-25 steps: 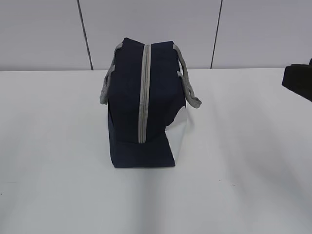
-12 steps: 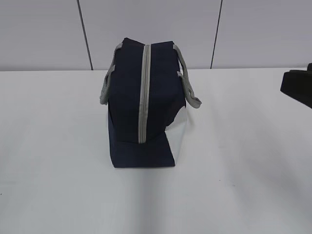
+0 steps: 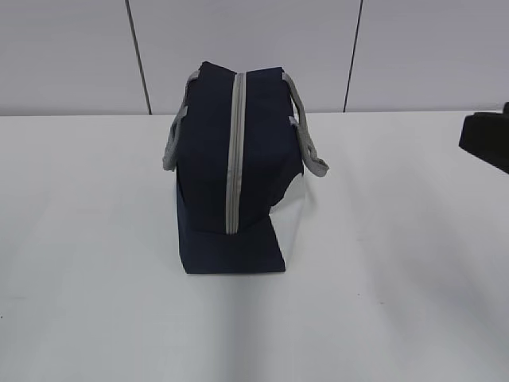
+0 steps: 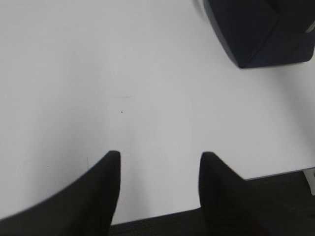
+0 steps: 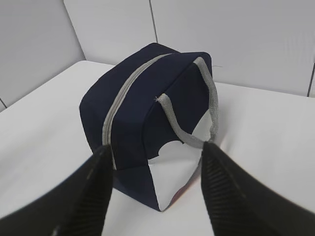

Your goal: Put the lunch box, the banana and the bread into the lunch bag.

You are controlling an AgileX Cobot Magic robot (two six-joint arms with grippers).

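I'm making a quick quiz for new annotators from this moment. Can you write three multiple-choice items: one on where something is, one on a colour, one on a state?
1. In the exterior view, where is the right hand?
A. at the right edge, away from the bag
B. gripping a strap
C. on top of the bag

2. What colour is the zipper of the lunch bag?
A. red
B. grey
C. yellow

3. What state is the zipper in?
A. closed along the top and down the end
B. fully open
C. torn off

Answers:
1 A: the dark hand shows only at the right border, with bare table between it and the bag.
2 B: a pale grey strip runs over navy fabric.
3 A: no gap shows along the strip in the exterior or right wrist view.
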